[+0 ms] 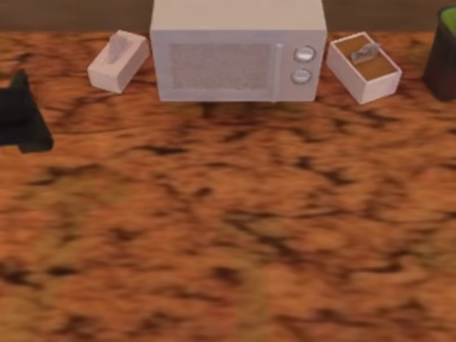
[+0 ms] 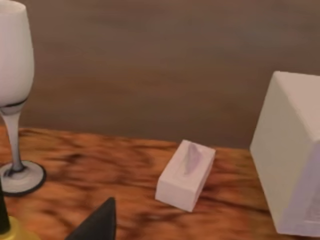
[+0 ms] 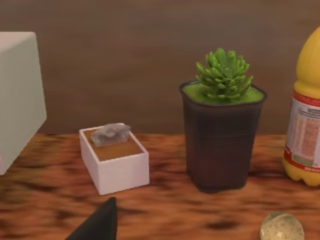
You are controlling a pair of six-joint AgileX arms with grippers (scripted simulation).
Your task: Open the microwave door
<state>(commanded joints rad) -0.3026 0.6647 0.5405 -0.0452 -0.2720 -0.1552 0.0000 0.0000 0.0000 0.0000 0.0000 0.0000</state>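
The left gripper (image 1: 25, 117) sits at the table's (image 1: 228, 235) left edge, its claw state impossible to tell. A tissue box (image 1: 118, 60) lies just left of the microwave (image 1: 239, 50), which stands at the back centre, its door (image 1: 217, 68) shut. An open box (image 1: 363, 66) and potted plant (image 1: 443, 53) follow rightward.

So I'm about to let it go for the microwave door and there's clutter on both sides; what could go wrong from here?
The microwave door is shut, its handle a slim strip beside the knobs, so a grip could land on the knob panel.
The tissue box sits close by the microwave; if the door hinges on that side, it may sweep it.
The left gripper, at the table's left edge, works near a wine glass that it could topple.
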